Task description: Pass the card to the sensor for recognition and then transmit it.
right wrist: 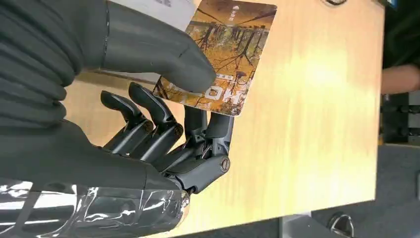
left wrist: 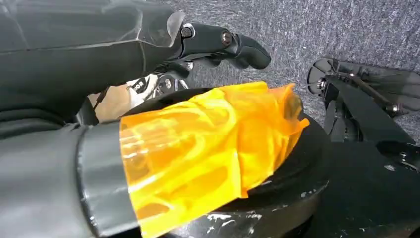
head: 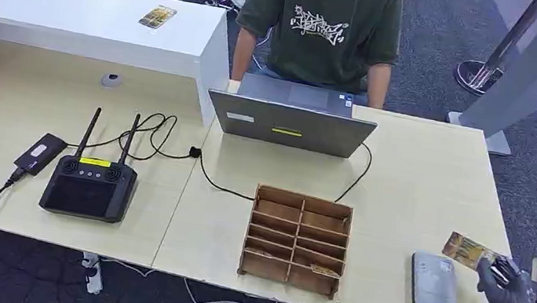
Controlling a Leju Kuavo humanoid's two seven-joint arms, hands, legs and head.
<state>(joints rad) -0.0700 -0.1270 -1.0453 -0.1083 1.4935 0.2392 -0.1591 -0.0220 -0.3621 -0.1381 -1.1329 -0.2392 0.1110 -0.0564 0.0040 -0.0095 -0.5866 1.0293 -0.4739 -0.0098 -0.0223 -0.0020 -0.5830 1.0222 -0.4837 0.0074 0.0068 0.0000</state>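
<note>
My right hand (head: 506, 286) is at the table's near right corner and pinches a card (head: 468, 250) printed with an autumn-coloured picture. In the right wrist view the thumb presses on the card (right wrist: 225, 54) from above, with the dark fingers (right wrist: 163, 124) underneath. The card hangs tilted over the tabletop, by the far right corner of the grey, rounded sensor pad (head: 434, 284); I cannot tell whether they touch. A pale edge of the sensor (right wrist: 163, 6) shows behind the thumb. My left hand (left wrist: 223, 44) hangs beside my body over grey carpet and holds nothing, its fingers loosely extended.
A wooden divider box (head: 297, 239) stands left of the sensor. A person (head: 323, 24) sits behind a grey laptop (head: 290, 119) at the far side. A black controller with two antennas (head: 90, 186), a small black device (head: 40, 153) and cables lie left. Another card (head: 157, 17) lies on the white counter.
</note>
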